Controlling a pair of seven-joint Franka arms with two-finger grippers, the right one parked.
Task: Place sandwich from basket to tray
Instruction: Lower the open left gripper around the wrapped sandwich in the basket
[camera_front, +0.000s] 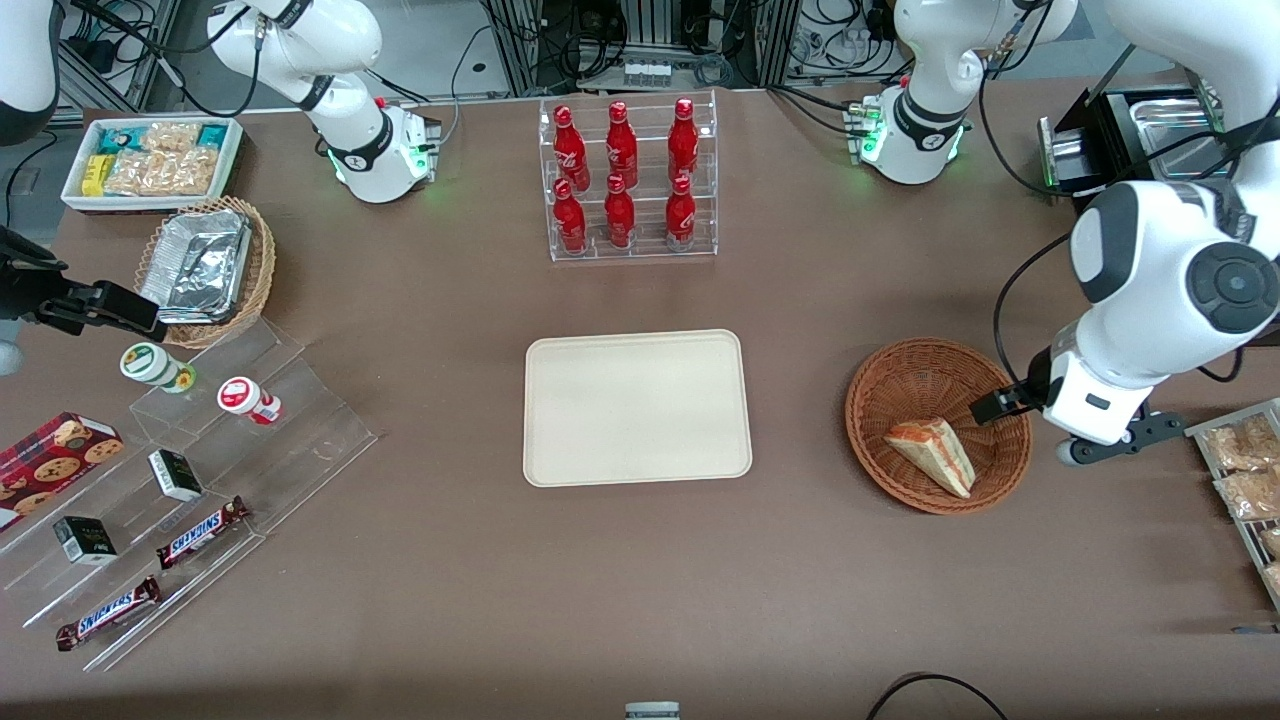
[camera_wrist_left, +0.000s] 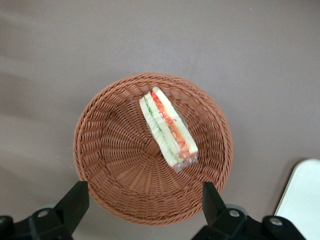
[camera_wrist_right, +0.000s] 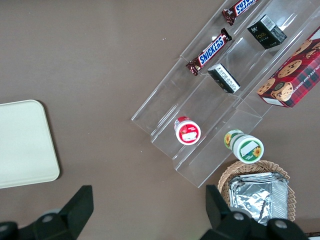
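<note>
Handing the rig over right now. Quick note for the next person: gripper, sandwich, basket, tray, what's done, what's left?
Gripper: open, holding nothing, hovering above the basket, not touching anything.
Sandwich: lying in the basket, on the part nearer the front camera, wrap on.
Basket: on the table toward the working arm's end, beside the tray.
Tray: mid-table, nothing on it.
Done: the arm is positioned over the basket; no grasp yet.
Left: lower, close the fingers on the sandwich, lift it, carry it to the tray, set it down, release.
</note>
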